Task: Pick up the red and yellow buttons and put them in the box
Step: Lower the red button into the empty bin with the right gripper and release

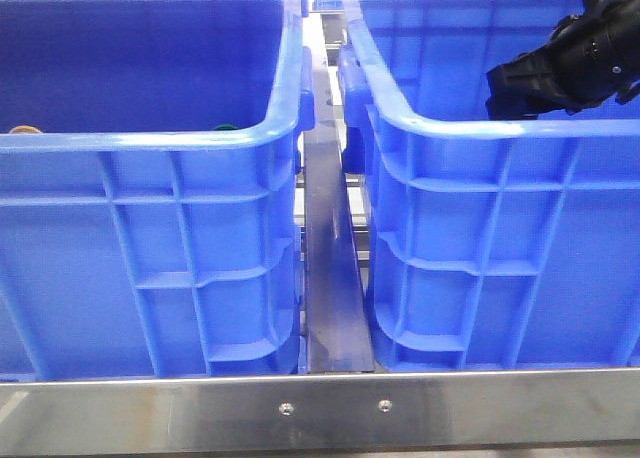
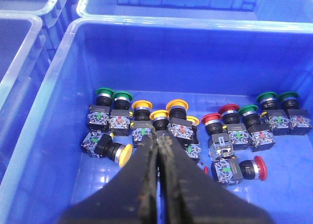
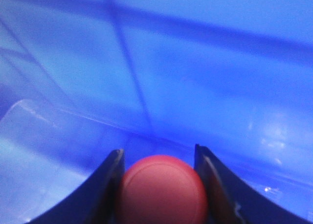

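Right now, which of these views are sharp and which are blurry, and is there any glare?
Left wrist view: sharp, buttons crisp, soft glare on the bin floor. Right wrist view: blurred throughout, the red button between the right gripper's fingers is a soft blob. Front view: bins fairly sharp, bright reflection on the metal rail.

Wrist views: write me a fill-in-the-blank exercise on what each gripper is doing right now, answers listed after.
1. The right gripper is shut on a button whose cap is ____.
2. The left gripper holds nothing; its jaws are ____.
3. The bin under the left gripper is ____ in colour.
4. The yellow button nearest the left gripper lies on its ____.

Missing words: red; shut; blue; side
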`<state>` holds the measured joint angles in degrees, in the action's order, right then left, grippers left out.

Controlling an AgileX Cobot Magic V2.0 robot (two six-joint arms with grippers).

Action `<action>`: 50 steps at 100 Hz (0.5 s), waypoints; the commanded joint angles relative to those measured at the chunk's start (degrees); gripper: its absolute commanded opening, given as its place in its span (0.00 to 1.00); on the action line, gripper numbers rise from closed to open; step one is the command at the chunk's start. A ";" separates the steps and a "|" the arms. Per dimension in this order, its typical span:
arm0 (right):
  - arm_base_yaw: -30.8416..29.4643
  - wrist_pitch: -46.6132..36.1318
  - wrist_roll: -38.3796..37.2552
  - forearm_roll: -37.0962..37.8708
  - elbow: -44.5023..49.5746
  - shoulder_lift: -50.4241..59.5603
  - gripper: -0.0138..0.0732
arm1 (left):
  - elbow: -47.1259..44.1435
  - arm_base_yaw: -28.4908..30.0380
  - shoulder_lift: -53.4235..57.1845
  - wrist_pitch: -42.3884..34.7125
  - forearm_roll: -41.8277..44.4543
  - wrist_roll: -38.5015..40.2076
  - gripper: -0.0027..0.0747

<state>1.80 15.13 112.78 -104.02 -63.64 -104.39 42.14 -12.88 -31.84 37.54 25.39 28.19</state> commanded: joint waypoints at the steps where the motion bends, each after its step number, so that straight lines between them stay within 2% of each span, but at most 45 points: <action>1: -0.16 -0.50 0.64 -6.16 -1.08 2.25 0.39 | 1.55 0.16 -0.09 -4.10 1.03 0.42 0.01; 10: -0.16 0.85 0.57 -6.16 -1.08 2.51 0.50 | 1.55 0.16 -0.09 -4.10 1.03 0.42 0.01; 24: -0.16 1.96 0.45 -6.16 -1.08 3.59 0.79 | 1.55 0.16 -0.09 -4.10 1.03 0.42 0.01; 31: -0.16 1.68 0.45 -6.16 -1.08 4.42 0.88 | 1.55 0.16 -0.09 -4.10 1.03 0.42 0.01; 37: -0.16 1.37 0.45 -6.16 -1.08 5.23 0.92 | 1.55 0.16 -0.09 -4.10 1.03 0.42 0.01; 50: -0.16 0.69 -0.38 -6.16 -1.08 7.80 0.91 | 1.55 0.16 -0.09 -4.10 1.03 0.42 0.01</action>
<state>1.80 14.58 112.78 -104.02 -63.33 -101.44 42.14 -12.88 -31.84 37.54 25.39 28.19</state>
